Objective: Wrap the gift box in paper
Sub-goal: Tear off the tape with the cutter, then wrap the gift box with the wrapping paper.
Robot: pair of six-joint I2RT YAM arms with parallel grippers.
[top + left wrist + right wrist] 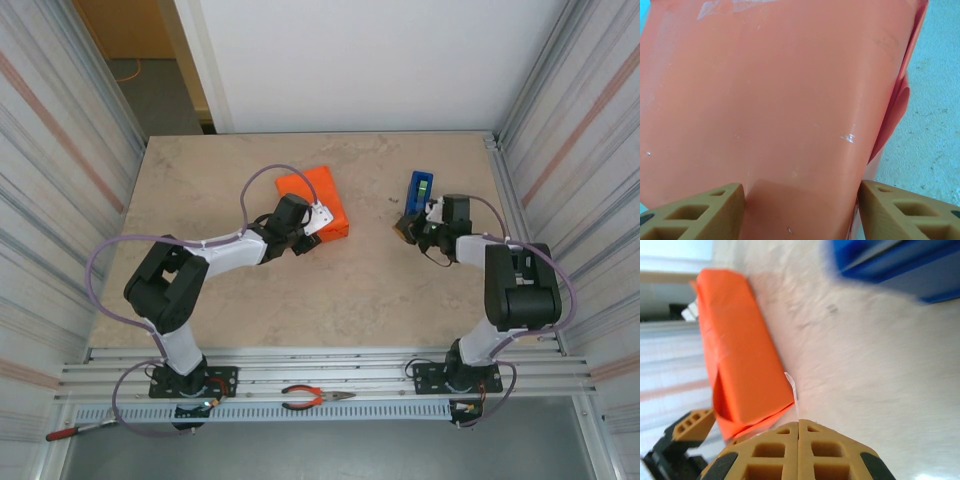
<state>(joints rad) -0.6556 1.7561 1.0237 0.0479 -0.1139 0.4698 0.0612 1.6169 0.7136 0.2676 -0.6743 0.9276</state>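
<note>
The gift box [318,200] lies on the table left of centre, covered in the orange paper. In the left wrist view the paper-covered box [780,100] runs away from the camera, with a loose paper fold [895,110] at its right side and clear tape near its far end. My left gripper [312,226] [801,200] is part open over the box's near end. My right gripper [408,228] [798,422] hovers right of the box, shut on a thin strip of clear tape [792,390] that sticks out of its tips.
A blue tape dispenser [419,190] [890,265] stands just behind the right gripper. Orange-handled pliers [315,398] lie on the rail between the arm bases, and a red-handled tool [70,432] at the front left. Corrugated walls flank the table.
</note>
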